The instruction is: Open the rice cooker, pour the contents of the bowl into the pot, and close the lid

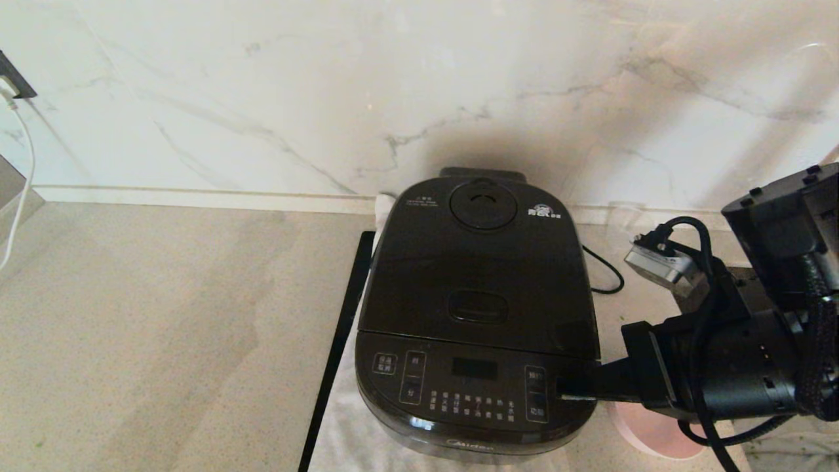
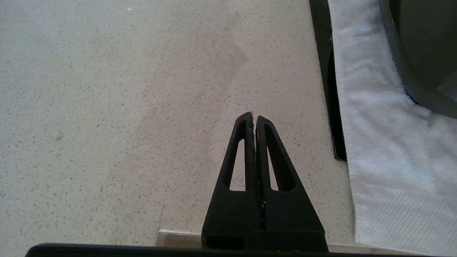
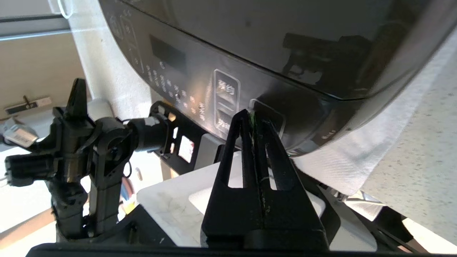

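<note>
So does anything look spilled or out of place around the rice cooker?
Little stands out. The rice cooker sits squarely on its white cloth, lid shut. A few tiny green flecks lie on the counter at the near left, hinting at a small spill.

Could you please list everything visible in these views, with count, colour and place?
rice cooker: one, glossy black, centre of counter, on the cloth.
lid: one, black, shut on the cooker.
bowl: one, pale pink, right of cooker, mostly hidden under the right arm.
cloth: one, white, under the cooker.
strip: one, black, along the cloth's left edge.
counter: one, speckled beige.
wall: white marble.
right gripper: shut, at the cooker's front right panel.
left gripper: shut, over bare counter.
</note>
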Available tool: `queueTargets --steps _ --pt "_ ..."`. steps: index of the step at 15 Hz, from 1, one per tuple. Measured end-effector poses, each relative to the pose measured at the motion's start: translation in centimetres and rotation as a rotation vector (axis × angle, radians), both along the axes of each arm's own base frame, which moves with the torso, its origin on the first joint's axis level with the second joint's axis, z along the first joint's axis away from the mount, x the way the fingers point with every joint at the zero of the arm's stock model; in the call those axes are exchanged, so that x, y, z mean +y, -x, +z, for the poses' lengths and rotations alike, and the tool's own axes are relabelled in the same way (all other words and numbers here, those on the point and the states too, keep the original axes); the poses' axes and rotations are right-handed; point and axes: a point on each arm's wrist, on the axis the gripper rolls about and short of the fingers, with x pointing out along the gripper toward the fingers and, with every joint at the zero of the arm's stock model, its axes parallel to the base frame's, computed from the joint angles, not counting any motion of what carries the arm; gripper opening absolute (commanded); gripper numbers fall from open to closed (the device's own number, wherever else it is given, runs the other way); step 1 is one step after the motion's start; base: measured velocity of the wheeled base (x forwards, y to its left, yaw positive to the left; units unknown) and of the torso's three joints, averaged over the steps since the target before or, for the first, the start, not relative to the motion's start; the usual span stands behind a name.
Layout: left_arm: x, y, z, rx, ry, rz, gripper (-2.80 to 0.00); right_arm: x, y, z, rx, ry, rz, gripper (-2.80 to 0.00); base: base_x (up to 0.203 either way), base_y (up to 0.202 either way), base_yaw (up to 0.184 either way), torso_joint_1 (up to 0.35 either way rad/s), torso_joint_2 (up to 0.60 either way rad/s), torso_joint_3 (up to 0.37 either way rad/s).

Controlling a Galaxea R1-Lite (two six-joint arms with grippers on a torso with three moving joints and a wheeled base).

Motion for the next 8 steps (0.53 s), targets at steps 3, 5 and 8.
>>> queueTargets --steps 3,5,8 --pt "0.00 0.00 0.00 0.000 0.000 -0.001 -2.80 0.13 -0.25 -0.31 0.011 0.005 0.001 -2.80 0.000 0.000 0.000 0.000 0.00 0.000" --pt "0.00 0.00 0.00 0.000 0.000 0.000 -2.80 0.14 -0.34 -0.47 0.017 0.008 -0.001 -2.80 0.000 0.000 0.000 0.000 0.00 0.000" --pt "0.00 0.00 0.00 0.000 -0.001 0.000 -2.80 0.29 -0.57 -0.75 0.025 0.014 -0.003 -2.80 0.000 0.000 0.000 0.000 0.00 0.000"
